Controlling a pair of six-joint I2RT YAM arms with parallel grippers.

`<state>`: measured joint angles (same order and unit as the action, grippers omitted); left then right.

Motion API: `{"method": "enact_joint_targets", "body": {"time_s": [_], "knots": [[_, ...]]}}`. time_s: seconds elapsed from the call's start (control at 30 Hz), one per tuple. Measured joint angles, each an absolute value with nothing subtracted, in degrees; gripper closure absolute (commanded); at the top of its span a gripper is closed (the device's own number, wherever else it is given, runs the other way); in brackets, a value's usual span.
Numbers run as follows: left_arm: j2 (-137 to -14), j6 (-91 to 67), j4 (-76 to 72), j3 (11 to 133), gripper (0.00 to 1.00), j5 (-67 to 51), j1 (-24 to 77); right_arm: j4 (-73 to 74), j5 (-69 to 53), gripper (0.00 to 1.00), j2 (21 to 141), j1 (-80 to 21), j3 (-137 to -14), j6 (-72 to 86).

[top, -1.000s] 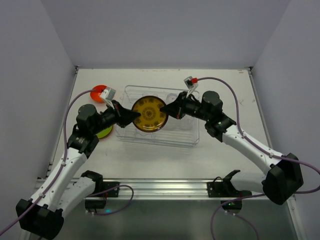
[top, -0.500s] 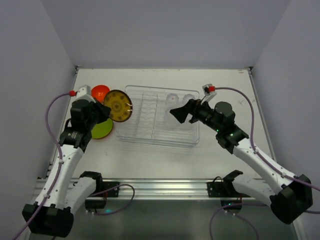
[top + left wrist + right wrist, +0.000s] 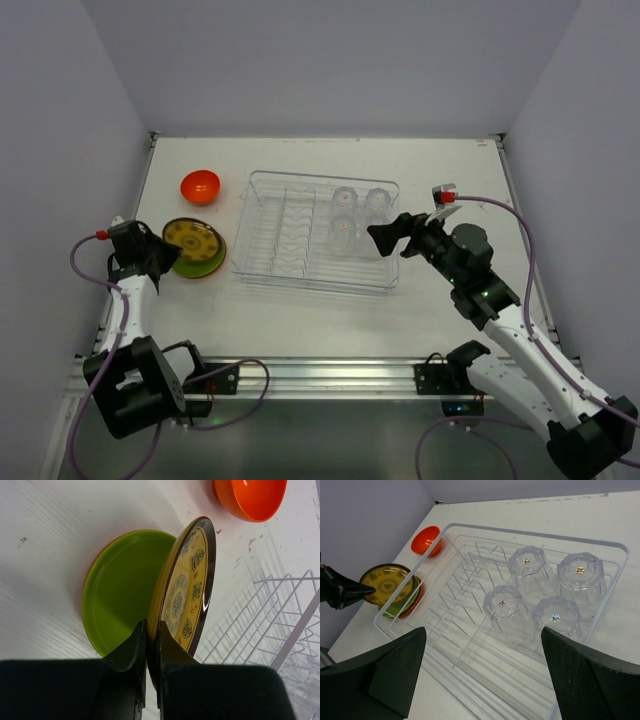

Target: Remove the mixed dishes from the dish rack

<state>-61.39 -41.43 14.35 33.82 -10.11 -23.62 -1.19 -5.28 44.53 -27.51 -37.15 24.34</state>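
Observation:
My left gripper is shut on the near rim of the yellow-brown plate. The plate tilts on edge over the lime green plate, which lies on an orange plate left of the dish rack. The orange bowl sits on the table behind them. Several clear cups stand upside down in the rack's right half. My right gripper hangs open and empty above the rack's right end.
The rack's left half holds only bare ribs. White table surrounds the rack. Grey walls close in the left, back and right. The arm rail runs along the near edge.
The right gripper let go of the yellow-brown plate, opened and drew back right. The left arm carried the plate from above the rack, leftwards and down over the green plate.

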Motion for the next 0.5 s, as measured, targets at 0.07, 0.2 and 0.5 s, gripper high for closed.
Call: {"method": "enact_joint_targets", "body": {"time_s": [0.07,0.2,0.5], "knots": [[-61.2,-41.4,14.1,33.4,1.00,-9.6,-23.7,-1.1,-5.6,0.01,44.2,-27.5,-37.0,23.9],[-60.7,-41.3,12.9,32.7,0.72,-8.8,-23.7,-1.1,-6.7,0.01,44.1,-27.5,-37.0,23.4],[-57.4,-41.0,13.0,31.6,0.16,-8.5,-23.9,-1.2,-8.1,0.01,43.4,-27.5,-36.4,22.7]]}}
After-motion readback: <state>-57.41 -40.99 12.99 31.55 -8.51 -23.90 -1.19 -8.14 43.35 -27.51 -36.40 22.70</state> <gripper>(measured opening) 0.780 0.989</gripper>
